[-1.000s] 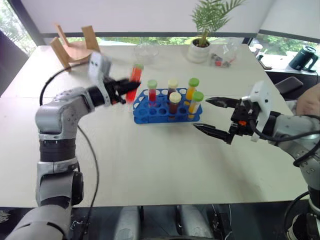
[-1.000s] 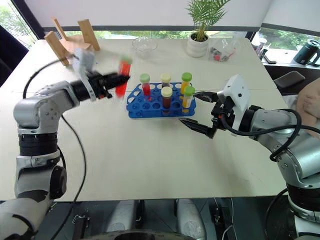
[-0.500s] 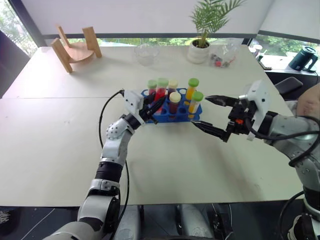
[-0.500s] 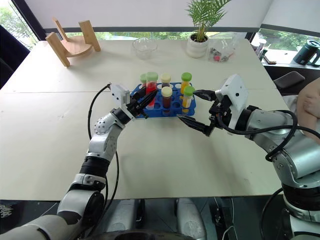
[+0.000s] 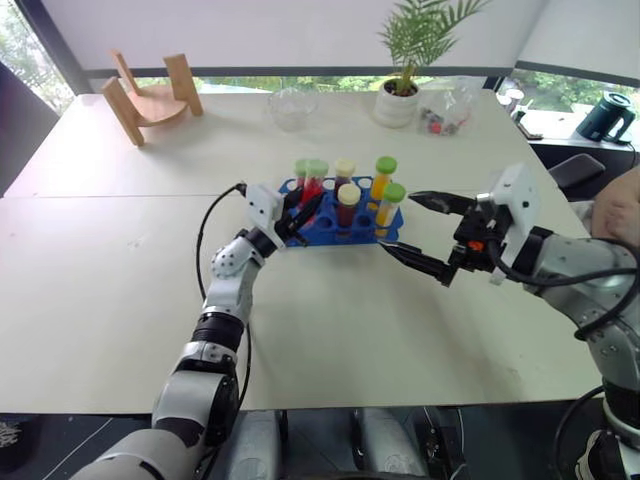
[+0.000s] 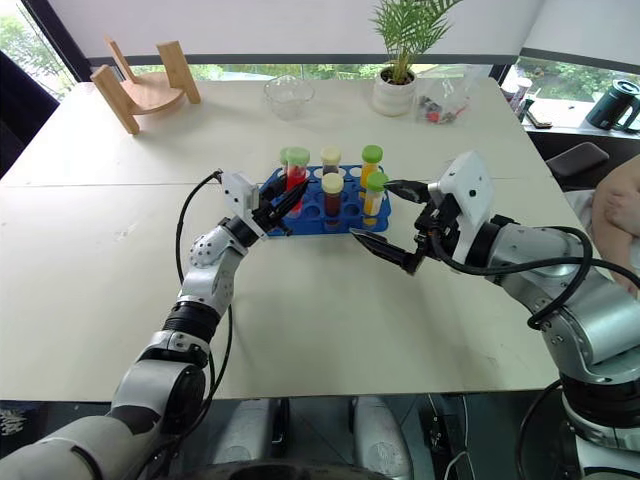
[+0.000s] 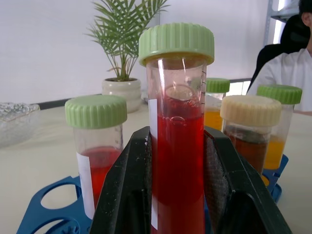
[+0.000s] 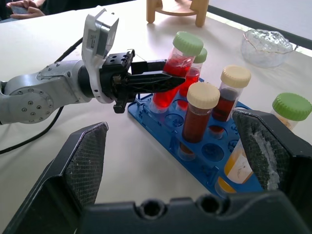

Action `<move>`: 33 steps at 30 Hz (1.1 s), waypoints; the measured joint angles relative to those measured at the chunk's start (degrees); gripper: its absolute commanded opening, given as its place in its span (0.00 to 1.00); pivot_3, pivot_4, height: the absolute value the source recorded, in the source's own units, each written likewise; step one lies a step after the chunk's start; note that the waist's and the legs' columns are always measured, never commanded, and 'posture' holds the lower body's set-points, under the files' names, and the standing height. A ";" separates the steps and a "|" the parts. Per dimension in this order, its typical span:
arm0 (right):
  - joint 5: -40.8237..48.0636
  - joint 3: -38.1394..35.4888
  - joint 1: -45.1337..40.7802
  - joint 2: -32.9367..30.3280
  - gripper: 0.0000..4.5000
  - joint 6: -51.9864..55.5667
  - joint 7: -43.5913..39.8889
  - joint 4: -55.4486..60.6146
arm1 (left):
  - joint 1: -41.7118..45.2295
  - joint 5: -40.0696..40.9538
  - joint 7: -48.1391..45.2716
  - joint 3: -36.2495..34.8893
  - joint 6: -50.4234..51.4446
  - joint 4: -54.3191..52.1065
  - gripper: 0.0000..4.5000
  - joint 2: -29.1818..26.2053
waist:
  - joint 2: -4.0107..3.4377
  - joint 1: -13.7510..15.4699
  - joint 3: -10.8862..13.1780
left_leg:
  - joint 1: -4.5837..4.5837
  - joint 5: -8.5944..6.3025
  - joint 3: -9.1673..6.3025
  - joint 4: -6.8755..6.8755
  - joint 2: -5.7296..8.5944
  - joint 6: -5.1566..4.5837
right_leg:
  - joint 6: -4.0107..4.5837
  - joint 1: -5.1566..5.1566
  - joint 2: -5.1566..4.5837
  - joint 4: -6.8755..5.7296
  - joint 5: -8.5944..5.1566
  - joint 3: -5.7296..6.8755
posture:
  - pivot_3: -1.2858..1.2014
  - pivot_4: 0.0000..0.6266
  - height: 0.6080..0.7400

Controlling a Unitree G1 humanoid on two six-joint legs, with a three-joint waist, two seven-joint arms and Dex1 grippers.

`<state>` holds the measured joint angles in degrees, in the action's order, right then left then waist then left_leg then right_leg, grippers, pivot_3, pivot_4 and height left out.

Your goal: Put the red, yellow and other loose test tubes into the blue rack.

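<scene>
At near-left corner of blue rack [image 5: 335, 222]: left hand [image 5: 298, 212] pinching red tube [image 7: 178, 161], green cap, tube leaning. May miss hole, bump next red tube [image 7: 96, 151], tip rack. Right hand [image 5: 425, 235] spread wide, empty, just right of rack.

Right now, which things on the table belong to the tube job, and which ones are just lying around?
Job:
- blue rack
- red tube with green cap, held by the left gripper
- five capped tubes standing in the rack
- right gripper, open beside the rack

Lying about:
- wooden stand
- glass bowl
- potted plant
</scene>
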<state>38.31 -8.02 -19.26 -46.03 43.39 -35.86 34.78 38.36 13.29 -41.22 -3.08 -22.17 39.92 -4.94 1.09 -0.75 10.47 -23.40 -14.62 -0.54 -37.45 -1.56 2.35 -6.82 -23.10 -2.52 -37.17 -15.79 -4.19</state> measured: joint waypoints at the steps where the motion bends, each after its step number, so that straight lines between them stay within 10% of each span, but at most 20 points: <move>1: -0.02 0.03 0.00 0.02 1.00 -0.02 0.05 0.00 | 0.13 -0.01 -0.15 0.00 -0.43 0.42 0.18 0.00 | 0.00 0.00 0.00 | 0.00 0.00 0.00 0.00 0.00 0.00 | 0.00 0.00 0.00 0.00 0.00 0.00 | 0.52 0.24 1.00; 4: -0.11 0.03 0.00 0.06 1.00 -0.10 0.12 0.00 | 0.26 -0.09 -0.56 0.00 -1.96 1.75 0.18 -0.01 | 0.00 -0.01 0.00 | 0.00 0.00 0.00 0.00 0.00 0.00 | 0.00 0.01 0.00 0.00 0.00 0.00 | 0.52 0.24 1.00; 12: -0.64 0.03 0.00 0.26 1.00 -0.27 0.30 0.00 | -0.55 -0.73 -1.25 0.23 -4.06 3.98 1.00 -0.20 | -0.01 0.05 -0.01 | 0.01 0.00 -0.01 0.01 0.00 0.00 | 0.00 0.01 0.00 0.00 0.00 0.01 | 0.52 0.24 1.00; 22: -1.14 0.02 1.17 -0.12 1.00 -0.29 -0.97 -0.26 | -8.96 -1.04 -1.55 -0.21 13.56 -19.03 1.00 -17.36 | -0.01 -0.30 -0.01 | 0.01 0.00 -0.01 0.15 -0.13 0.00 | 0.03 -0.08 0.08 -0.02 -0.01 0.00 | 0.52 0.24 1.00; 33: -3.56 -0.37 3.74 -4.45 1.00 -2.97 -9.04 -6.41 | -29.22 27.42 -12.69 -12.28 60.83 -59.55 1.00 -45.00 | 0.01 -0.38 0.04 | 0.04 0.00 0.09 0.19 -0.20 0.01 | 0.17 -0.09 -0.01 0.03 -0.09 0.01 | 0.52 0.24 1.00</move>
<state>34.76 -8.39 -15.51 -50.48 40.42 -44.90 28.37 9.14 40.71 -53.91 -15.36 38.66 -19.63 -49.94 1.10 -1.13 10.51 -23.36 -14.62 -0.44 -37.25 -1.75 2.36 -6.65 -23.18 -2.53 -37.14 -15.89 -4.18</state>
